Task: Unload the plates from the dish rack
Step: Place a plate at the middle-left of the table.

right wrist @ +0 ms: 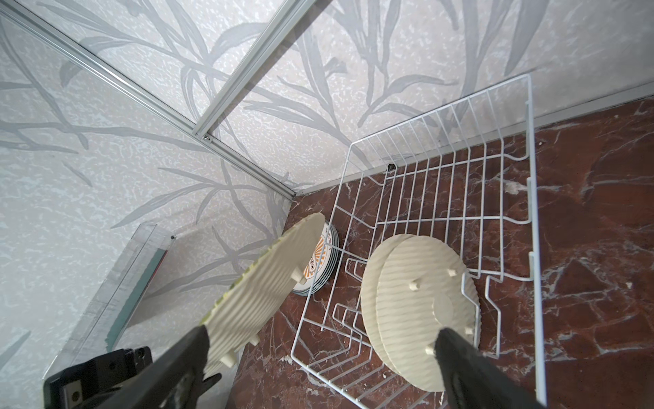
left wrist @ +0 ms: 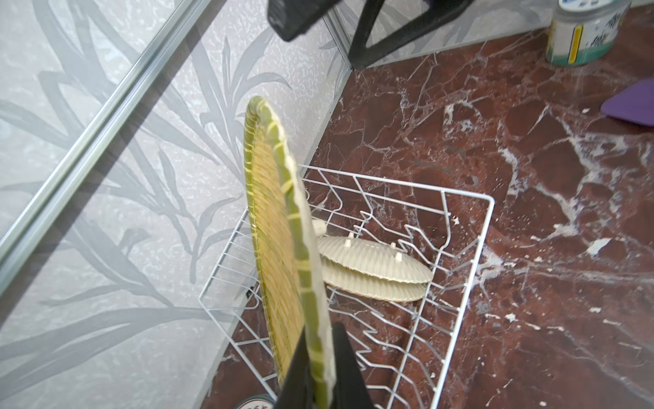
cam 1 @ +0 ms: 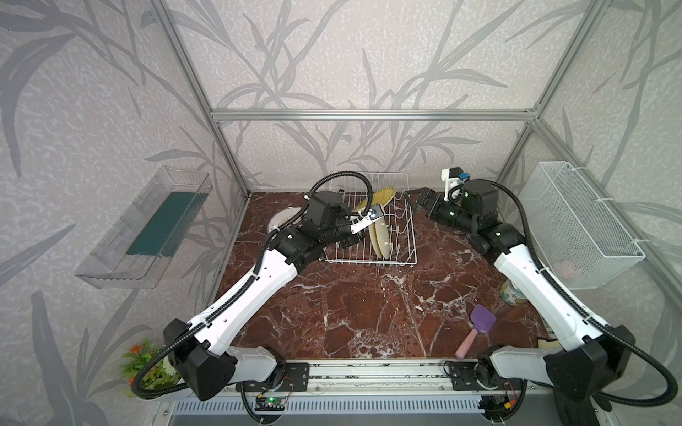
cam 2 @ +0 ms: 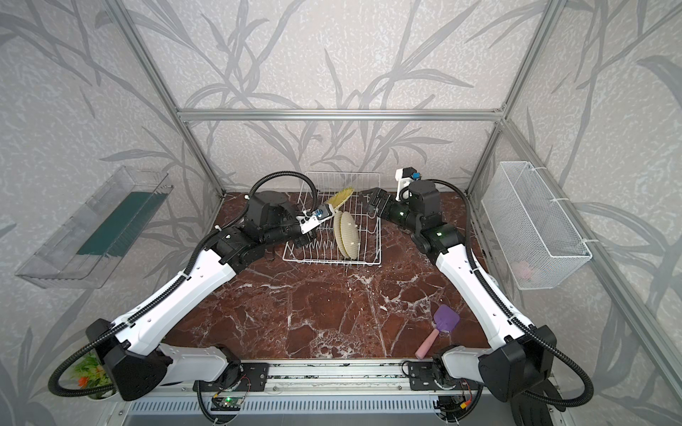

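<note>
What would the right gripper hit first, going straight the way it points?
Probably the near wire side of the dish rack, just ahead of the open right gripper. The two standing yellow plates lie beside that line. Height is unclear; it might pass above the rim.

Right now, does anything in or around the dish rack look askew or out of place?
Yes. The two yellow plates in the dish rack are tilted and lean against each other, overlapping, instead of standing upright in separate slots.
</note>
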Robot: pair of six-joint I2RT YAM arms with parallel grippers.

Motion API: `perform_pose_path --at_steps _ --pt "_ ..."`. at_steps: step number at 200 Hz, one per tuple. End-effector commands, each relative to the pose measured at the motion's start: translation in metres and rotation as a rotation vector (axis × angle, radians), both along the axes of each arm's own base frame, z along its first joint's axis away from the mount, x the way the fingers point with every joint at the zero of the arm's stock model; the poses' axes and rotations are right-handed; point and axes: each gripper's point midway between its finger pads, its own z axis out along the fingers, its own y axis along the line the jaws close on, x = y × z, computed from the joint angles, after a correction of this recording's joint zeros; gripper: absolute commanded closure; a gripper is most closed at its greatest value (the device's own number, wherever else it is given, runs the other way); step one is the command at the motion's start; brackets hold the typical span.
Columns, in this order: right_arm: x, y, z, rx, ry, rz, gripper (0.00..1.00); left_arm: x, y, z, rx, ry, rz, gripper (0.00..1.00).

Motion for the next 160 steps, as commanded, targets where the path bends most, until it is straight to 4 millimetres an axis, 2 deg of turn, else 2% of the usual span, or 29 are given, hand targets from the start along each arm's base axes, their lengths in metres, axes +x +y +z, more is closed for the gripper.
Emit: perform_pose_path --at_steps 1,44,92,117,160 --pt "-0.004 0.006 0.012 0.045 0.024 0.031 0.01 -0.003 0.003 0.009 0.102 -0.146 -0.034 1.0" --pt "0.002 0.016 0.001 0.083 0.097 0.056 0.0 -0.006 -0.003 0.001 0.194 -0.251 -0.045 1.0" --pt "0.006 0.021 -0.023 0.074 0.203 0.045 0.13 -0.005 -0.008 0.0 0.229 -0.318 -0.054 1.0" --pt "0.007 0.033 -0.037 0.078 0.25 0.074 0.21 -0.006 -0.009 -0.001 0.236 -0.348 -0.059 1.0" --pt "0.012 0.048 -0.044 0.096 0.28 0.111 0.38 -0.008 -0.009 -0.01 0.265 -0.347 -0.064 1.0"
